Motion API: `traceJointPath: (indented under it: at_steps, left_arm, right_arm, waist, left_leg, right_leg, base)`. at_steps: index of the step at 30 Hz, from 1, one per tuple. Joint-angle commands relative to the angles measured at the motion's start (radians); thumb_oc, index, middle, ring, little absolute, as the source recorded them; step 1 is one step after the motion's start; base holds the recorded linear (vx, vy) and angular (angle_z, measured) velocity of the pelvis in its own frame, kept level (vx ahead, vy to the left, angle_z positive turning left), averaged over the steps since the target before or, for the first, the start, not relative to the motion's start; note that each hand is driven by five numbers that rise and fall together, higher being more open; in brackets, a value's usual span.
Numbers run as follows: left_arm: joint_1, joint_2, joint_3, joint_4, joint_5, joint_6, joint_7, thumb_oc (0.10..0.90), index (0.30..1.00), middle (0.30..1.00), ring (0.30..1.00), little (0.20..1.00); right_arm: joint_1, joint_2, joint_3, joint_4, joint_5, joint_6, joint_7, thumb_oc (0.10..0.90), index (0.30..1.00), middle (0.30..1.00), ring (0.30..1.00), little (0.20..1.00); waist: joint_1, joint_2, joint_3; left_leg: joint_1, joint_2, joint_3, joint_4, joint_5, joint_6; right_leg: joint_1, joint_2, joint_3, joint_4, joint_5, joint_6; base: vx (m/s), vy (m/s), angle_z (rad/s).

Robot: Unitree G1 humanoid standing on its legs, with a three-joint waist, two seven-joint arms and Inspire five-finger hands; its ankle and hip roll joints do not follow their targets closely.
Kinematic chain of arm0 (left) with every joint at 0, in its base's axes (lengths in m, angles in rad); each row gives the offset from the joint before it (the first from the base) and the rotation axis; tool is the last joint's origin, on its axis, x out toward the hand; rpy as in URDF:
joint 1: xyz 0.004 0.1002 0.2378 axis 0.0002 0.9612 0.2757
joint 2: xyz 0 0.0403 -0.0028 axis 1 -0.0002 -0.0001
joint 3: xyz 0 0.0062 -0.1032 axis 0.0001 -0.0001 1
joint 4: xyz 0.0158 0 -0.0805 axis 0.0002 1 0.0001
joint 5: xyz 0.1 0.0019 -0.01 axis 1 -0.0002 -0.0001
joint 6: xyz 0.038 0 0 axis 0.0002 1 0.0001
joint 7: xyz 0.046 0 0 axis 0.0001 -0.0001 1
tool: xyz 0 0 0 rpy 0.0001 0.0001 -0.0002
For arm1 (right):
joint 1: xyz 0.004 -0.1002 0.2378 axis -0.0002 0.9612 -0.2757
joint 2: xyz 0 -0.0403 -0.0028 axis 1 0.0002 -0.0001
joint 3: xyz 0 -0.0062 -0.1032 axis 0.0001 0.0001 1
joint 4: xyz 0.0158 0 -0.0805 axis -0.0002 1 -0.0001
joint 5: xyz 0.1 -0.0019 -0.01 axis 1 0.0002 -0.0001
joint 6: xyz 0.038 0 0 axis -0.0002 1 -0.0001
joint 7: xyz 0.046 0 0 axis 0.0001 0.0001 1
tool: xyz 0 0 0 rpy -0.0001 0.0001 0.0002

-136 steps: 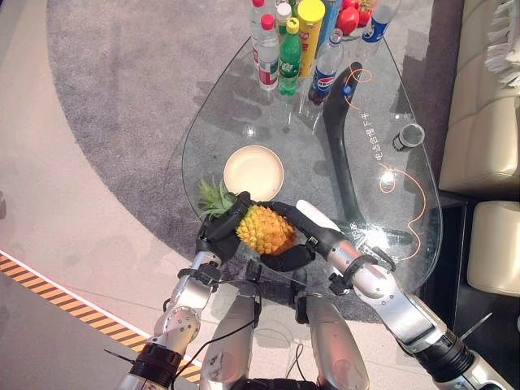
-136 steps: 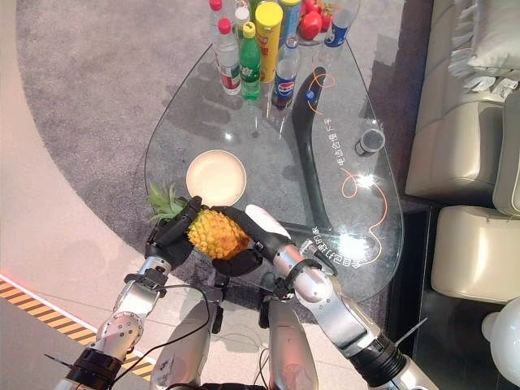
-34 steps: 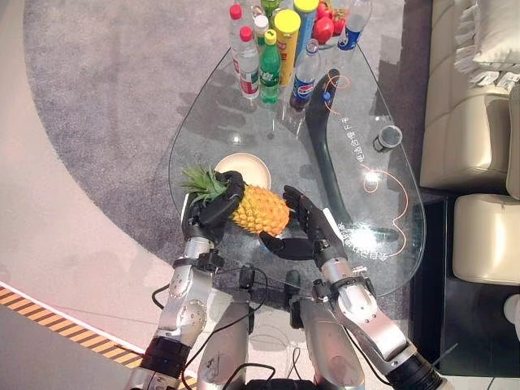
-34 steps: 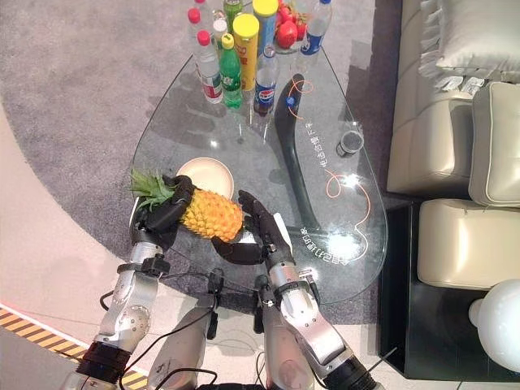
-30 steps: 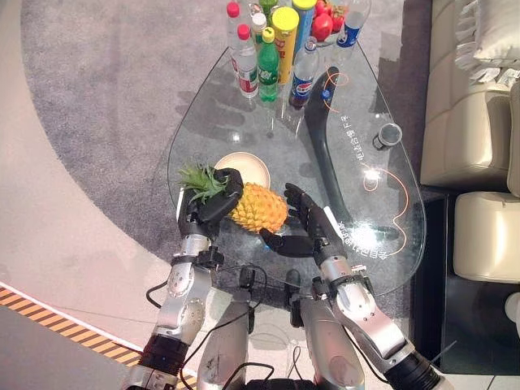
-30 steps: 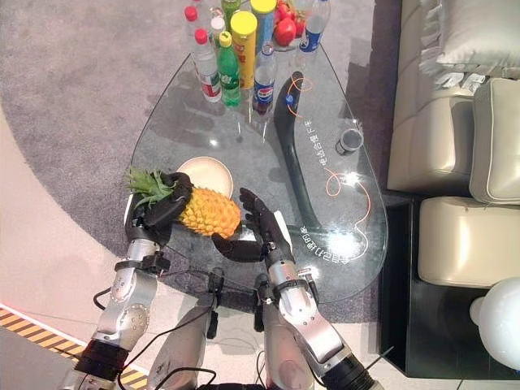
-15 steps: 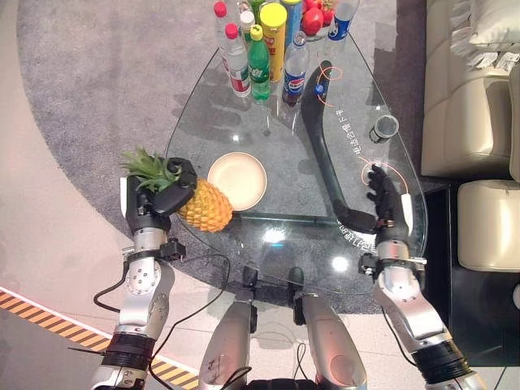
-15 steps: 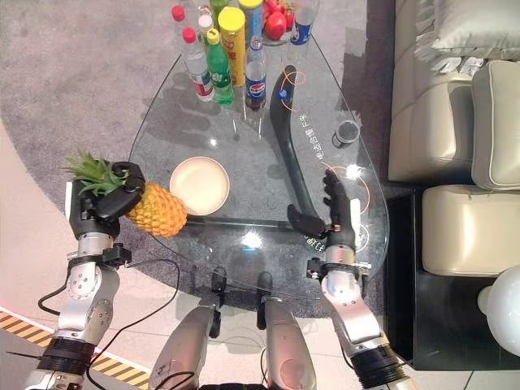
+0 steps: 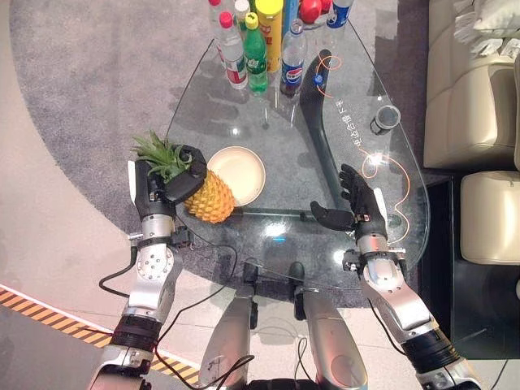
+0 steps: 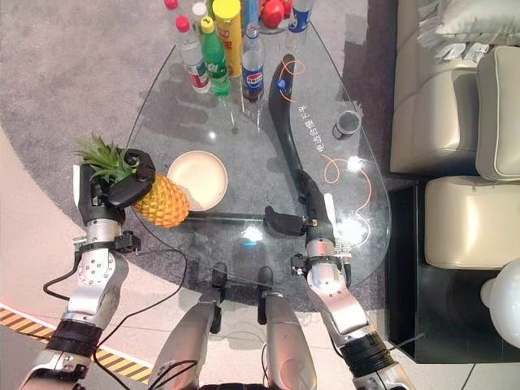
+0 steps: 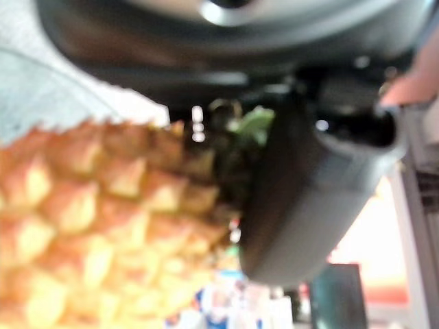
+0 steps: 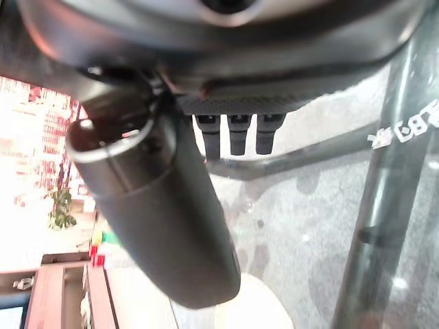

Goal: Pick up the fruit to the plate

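The yellow-orange pineapple with its green leafy crown [image 9: 210, 195] is held aloft by the dark left hand [image 9: 166, 183], whose fingers and thumb are curled round the fruit where crown meets body; its body hangs just beside the round cream shallow plate [image 9: 236, 174], at the plate's near-left side, overlapping the rim as seen from above, and whether it touches the rim cannot be told; the left wrist view shows the thumb pressed against the scaly skin near the leaves.

The step in hand is, by my judgement, the carry onto the plate; to do it well the hand should bring the heavy body over the plate's centre, lower until the fruit lies across the plate, and only then loosen the fingers; the grip sits near the crown, so the body may swing or roll, and a slow, low approach looks wise; the plate is light on a teardrop-shaped clear glass table [image 9: 292, 138] and could slide if nudged sideways.

The dark right hand [image 9: 355, 206] hovers well to the plate's right, fingers spread and straight, holding nothing; a cluster of plastic drink bottles [image 9: 260, 45] stands far beyond the plate.
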State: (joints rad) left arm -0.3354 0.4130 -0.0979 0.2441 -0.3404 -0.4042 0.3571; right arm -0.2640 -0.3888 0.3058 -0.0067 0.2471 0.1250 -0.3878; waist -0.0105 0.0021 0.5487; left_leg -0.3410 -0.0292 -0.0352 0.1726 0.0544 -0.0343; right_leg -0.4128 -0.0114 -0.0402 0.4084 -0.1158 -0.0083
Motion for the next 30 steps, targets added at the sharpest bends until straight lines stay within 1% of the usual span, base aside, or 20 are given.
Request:
traceJointPath:
  at_steps: [1, 5, 10, 12, 13, 15, 16, 17, 18, 22, 26, 30]
  left_arm:
    - [-0.104, 0.072, 0.059, -0.081, 0.087, -0.179, 0.076, 0.100, 0.300, 0.300, 0.300, 0.200]
    - [-0.137, 0.085, 0.051, -0.052, 0.131, -0.195, 0.125, 0.100, 0.300, 0.300, 0.300, 0.200]
    - [-0.191, 0.097, 0.047, -0.027, 0.198, -0.220, 0.214, 0.100, 0.300, 0.300, 0.300, 0.200]
    - [-0.202, 0.101, 0.049, -0.021, 0.213, -0.226, 0.229, 0.100, 0.300, 0.300, 0.300, 0.200]
    - [-0.221, 0.106, 0.050, -0.013, 0.234, -0.234, 0.258, 0.100, 0.300, 0.300, 0.300, 0.200]
    - [-0.238, 0.109, 0.049, -0.002, 0.244, -0.243, 0.279, 0.100, 0.300, 0.300, 0.300, 0.200]
    - [-0.255, 0.115, 0.050, 0.005, 0.257, -0.255, 0.305, 0.100, 0.300, 0.300, 0.300, 0.200]
    - [-0.260, 0.116, 0.051, 0.006, 0.259, -0.258, 0.311, 0.100, 0.300, 0.300, 0.300, 0.200]
    - [-0.271, 0.118, 0.050, 0.011, 0.263, -0.264, 0.321, 0.100, 0.300, 0.300, 0.300, 0.200]
    - [-0.322, 0.122, 0.038, 0.024, 0.305, -0.280, 0.363, 0.100, 0.300, 0.300, 0.300, 0.200]
    - [-0.361, 0.125, 0.023, 0.034, 0.335, -0.290, 0.394, 0.100, 0.300, 0.300, 0.300, 0.200]
    - [-0.411, 0.135, 0.012, 0.055, 0.351, -0.295, 0.430, 0.100, 0.300, 0.300, 0.300, 0.200]
  right_arm:
    - [-0.046, -0.008, 0.019, -0.098, 0.008, -0.016, 0.030, 0.800, 0.900, 0.900, 0.900, 0.900]
    - [-0.062, -0.013, 0.039, -0.095, 0.017, 0.011, 0.046, 0.800, 0.900, 0.900, 0.900, 0.900]
    - [-0.089, -0.012, 0.078, -0.077, 0.021, 0.047, 0.077, 0.800, 0.900, 0.900, 0.900, 0.900]
    - [-0.095, -0.011, 0.086, -0.073, 0.023, 0.060, 0.090, 0.800, 0.900, 0.900, 0.900, 0.900]
    - [-0.106, -0.012, 0.100, -0.069, 0.027, 0.082, 0.113, 0.800, 0.900, 0.900, 0.900, 0.900]
    - [-0.117, -0.013, 0.113, -0.062, 0.031, 0.101, 0.136, 0.800, 0.900, 0.900, 0.900, 0.900]
    - [-0.126, -0.015, 0.130, -0.052, 0.037, 0.130, 0.176, 0.800, 0.900, 0.900, 0.900, 0.900]
    - [-0.128, -0.016, 0.134, -0.050, 0.039, 0.132, 0.181, 0.800, 0.900, 0.900, 0.900, 0.900]
    - [-0.133, -0.017, 0.147, -0.046, 0.053, 0.147, 0.191, 0.800, 0.900, 0.900, 0.900, 0.900]
    - [-0.161, -0.020, 0.208, -0.014, 0.084, 0.213, 0.283, 0.800, 0.900, 0.900, 0.900, 0.900]
    - [-0.181, -0.024, 0.250, 0.022, 0.095, 0.235, 0.328, 0.800, 0.900, 0.900, 0.900, 0.900]
    - [-0.206, -0.029, 0.284, 0.067, 0.105, 0.242, 0.369, 0.800, 0.900, 0.900, 0.900, 0.900]
  waist:
    - [-0.033, -0.013, -0.029]
    - [-0.039, -0.014, -0.029]
    - [-0.047, -0.014, -0.029]
    - [-0.048, -0.014, -0.029]
    - [-0.050, -0.013, -0.029]
    - [-0.052, -0.013, -0.029]
    - [-0.053, -0.013, -0.029]
    - [-0.054, -0.012, -0.029]
    - [-0.054, -0.012, -0.029]
    - [-0.057, -0.011, -0.029]
    - [-0.060, -0.010, -0.029]
    - [-0.063, -0.008, -0.029]
  left_leg:
    - [-0.056, -0.036, 0.043, 0.139, -0.065, 0.016]
    - [-0.080, -0.034, 0.051, 0.142, -0.063, 0.016]
    - [-0.122, -0.033, 0.061, 0.154, -0.067, 0.015]
    - [-0.129, -0.034, 0.062, 0.155, -0.067, 0.015]
    - [-0.142, -0.034, 0.065, 0.159, -0.068, 0.016]
    - [-0.152, -0.034, 0.067, 0.162, -0.068, 0.015]
    - [-0.163, -0.034, 0.069, 0.167, -0.070, 0.014]
    - [-0.165, -0.034, 0.070, 0.167, -0.070, 0.014]
    - [-0.170, -0.035, 0.070, 0.169, -0.071, 0.014]
    - [-0.200, -0.037, 0.077, 0.177, -0.071, 0.013]
    - [-0.212, -0.040, 0.079, 0.177, -0.072, 0.015]
    - [-0.233, -0.045, 0.083, 0.185, -0.075, 0.017]
  right_leg:
    - [0.012, -0.005, 0.043, -0.093, 0.080, 0.035]
    - [-0.020, -0.004, 0.051, -0.086, 0.084, 0.037]
    - [-0.069, -0.001, 0.061, -0.078, 0.090, 0.039]
    - [-0.075, 0.000, 0.064, -0.077, 0.091, 0.039]
    - [-0.091, 0.001, 0.067, -0.075, 0.093, 0.039]
    - [-0.101, 0.000, 0.069, -0.074, 0.095, 0.039]
    - [-0.113, -0.001, 0.071, -0.070, 0.096, 0.040]
    - [-0.116, -0.001, 0.072, -0.070, 0.097, 0.040]
    - [-0.121, -0.002, 0.072, -0.070, 0.097, 0.040]
    - [-0.156, -0.006, 0.073, -0.068, 0.105, 0.039]
    - [-0.175, -0.005, 0.078, -0.069, 0.111, 0.040]
    - [-0.199, -0.004, 0.084, -0.067, 0.118, 0.040]
  base:
    - [0.00, 0.064, 0.00]
    - [-0.01, 0.051, -0.07]
    - [-0.01, 0.055, -0.04]
    - [0.00, 0.050, -0.01]
    - [-0.01, 0.066, 0.00]
    - [-0.01, 0.056, -0.01]
    - [0.00, 0.045, -0.01]
    - [0.00, 0.052, -0.01]
    - [0.01, 0.048, -0.02]
    - [-0.01, 0.049, -0.01]
    - [0.00, 0.036, -0.01]
    - [0.00, 0.042, -0.08]
